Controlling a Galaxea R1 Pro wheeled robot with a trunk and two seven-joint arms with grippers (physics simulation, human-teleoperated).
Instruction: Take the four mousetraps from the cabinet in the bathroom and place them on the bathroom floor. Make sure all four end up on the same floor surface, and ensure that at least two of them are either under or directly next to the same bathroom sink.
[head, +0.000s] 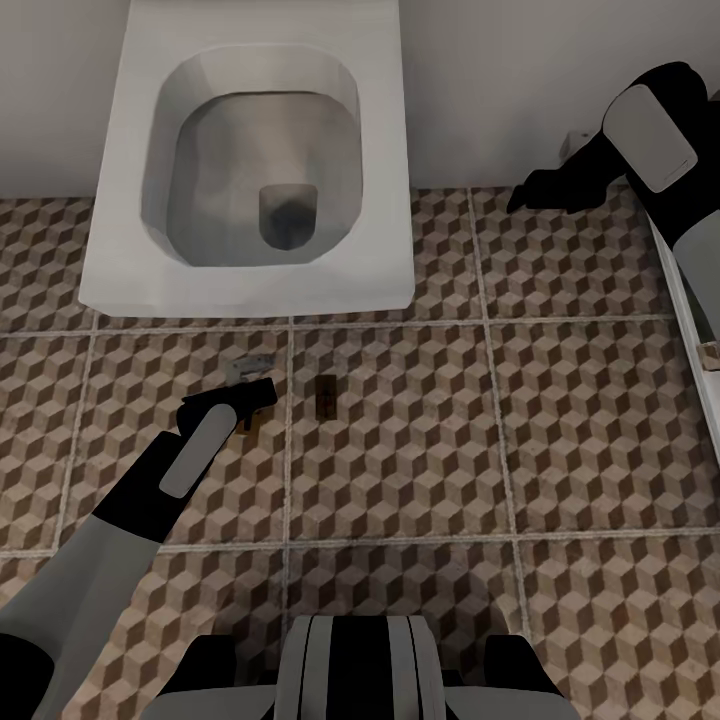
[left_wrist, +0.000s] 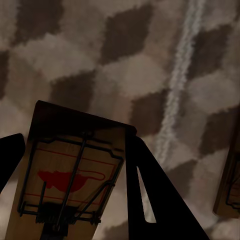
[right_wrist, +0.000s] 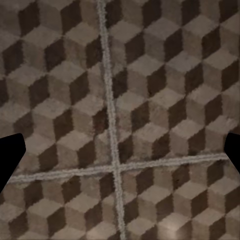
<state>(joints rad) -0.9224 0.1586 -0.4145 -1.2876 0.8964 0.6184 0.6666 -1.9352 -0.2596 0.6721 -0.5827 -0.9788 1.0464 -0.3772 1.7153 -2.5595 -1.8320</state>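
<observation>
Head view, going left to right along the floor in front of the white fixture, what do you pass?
Left pincer with a mousetrap → grout line → second mousetrap lying flat on the floor tiles → white edge at far right.

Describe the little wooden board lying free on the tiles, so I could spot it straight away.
Start at the big white toilet and look down to the cube-patterned floor in front of its bowl. There a small tan mousetrap lies flat beside a pale grout line. Unlike the other mousetrap, which sits between the left gripper's fingers, nothing touches it.
</observation>
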